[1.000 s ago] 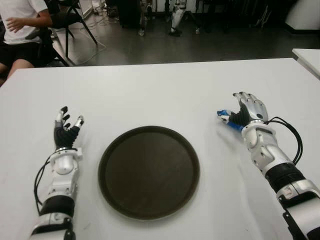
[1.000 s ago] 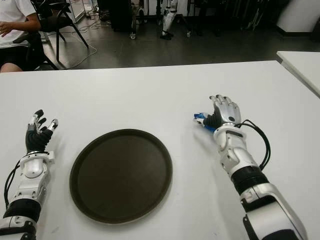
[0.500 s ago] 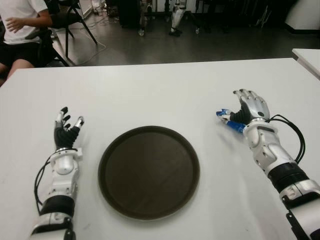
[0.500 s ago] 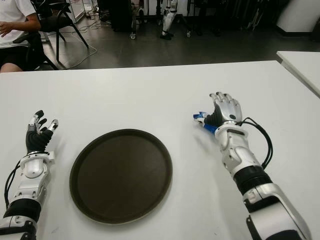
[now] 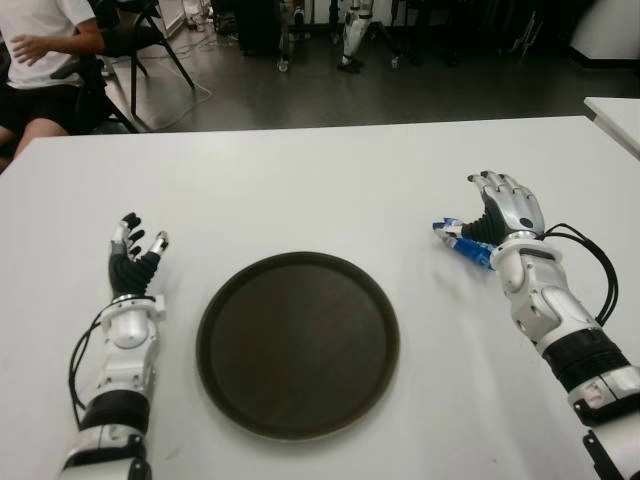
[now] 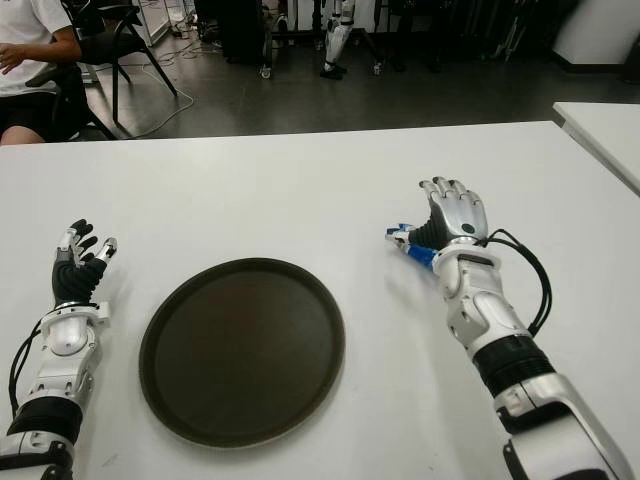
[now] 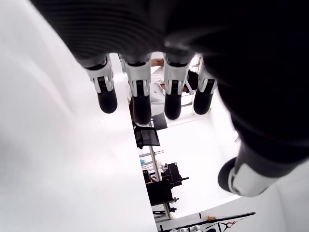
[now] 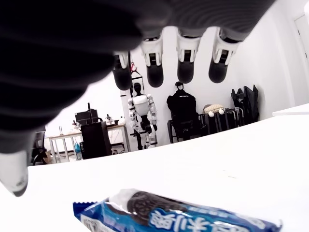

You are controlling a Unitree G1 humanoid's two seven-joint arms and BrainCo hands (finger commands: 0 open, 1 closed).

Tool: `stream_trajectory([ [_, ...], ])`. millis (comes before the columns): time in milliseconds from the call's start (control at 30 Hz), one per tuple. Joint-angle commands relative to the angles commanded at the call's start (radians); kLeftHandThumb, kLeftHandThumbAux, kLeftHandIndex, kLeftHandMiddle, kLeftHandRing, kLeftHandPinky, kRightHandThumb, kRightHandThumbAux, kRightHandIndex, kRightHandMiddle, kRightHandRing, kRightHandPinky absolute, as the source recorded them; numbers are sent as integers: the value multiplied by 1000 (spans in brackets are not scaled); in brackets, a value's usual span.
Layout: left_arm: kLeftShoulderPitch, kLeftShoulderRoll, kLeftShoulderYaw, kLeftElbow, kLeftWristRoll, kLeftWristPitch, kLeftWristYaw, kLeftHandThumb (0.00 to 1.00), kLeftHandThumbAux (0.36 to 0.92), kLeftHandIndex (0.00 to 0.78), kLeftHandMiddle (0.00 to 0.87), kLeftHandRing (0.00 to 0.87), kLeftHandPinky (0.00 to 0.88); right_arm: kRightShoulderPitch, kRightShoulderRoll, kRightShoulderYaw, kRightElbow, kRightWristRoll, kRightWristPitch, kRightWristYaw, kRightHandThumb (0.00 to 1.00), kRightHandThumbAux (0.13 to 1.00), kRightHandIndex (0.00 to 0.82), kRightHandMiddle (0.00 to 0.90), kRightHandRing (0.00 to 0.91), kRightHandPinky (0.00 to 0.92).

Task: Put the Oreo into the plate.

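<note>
- One dark round plate (image 5: pixel 298 344) sits nearest the robot on the white table (image 5: pixel 300 190), roughly midway between the two arms, with nothing on it.
- To the plate's left, the left hand (image 5: pixel 133 256) shows over the table with its fingers (image 7: pixel 140 94) spread and holding nothing; whether it touches the surface is hard to tell.
- To the plate's right and slightly farther out, the right hand (image 5: pixel 505 212) hovers just over the Oreo (image 5: pixel 462 240), fingers extended and loosely arched above it, not closed around it; the right wrist view shows a clear gap between the fingertips (image 8: pixel 187 63) and the pack.
- The Oreo lies flat on the table, well apart from the plate, on the plate's right and at about the level of its far rim.
- It is a small blue wrapper with crimped ends, a picture of a dark cookie on it and white lettering too small to read (image 8: pixel 169 217).
- The table is plain white and matte; a second white table edge (image 5: pixel 615 115) shows at the far right.
- Beyond the table lies a dark floor (image 5: pixel 400 90) with cables trailing across it.
- At far left, a seated person (image 5: pixel 45 60) in a white shirt and dark shorts is beside a black chair (image 5: pixel 140 35).
- Farthest back, the right wrist view shows a white humanoid robot (image 8: pixel 143 118) standing beside what looks like a dark one, with desks and equipment along a pale wall.
</note>
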Motion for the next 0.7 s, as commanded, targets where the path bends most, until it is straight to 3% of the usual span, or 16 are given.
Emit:
stream_trajectory([
  [200,-3,4,-2,9,7,2,5,274,644,82,168,138,57,3,-14,0,-31,10,27,91,0,508,0,0,0,0],
  [367,-4,6,-2,13,7,6,5,258,654,71,147,119,51,-10,-13,7,29,12,23,123,0,516,0,0,0,0],
  [700,-3,2,2,12,7,-5,15,264,656,57,113,89,46,-20,-13,29,26,-2,71,216,0,548,0,0,0,0],
])
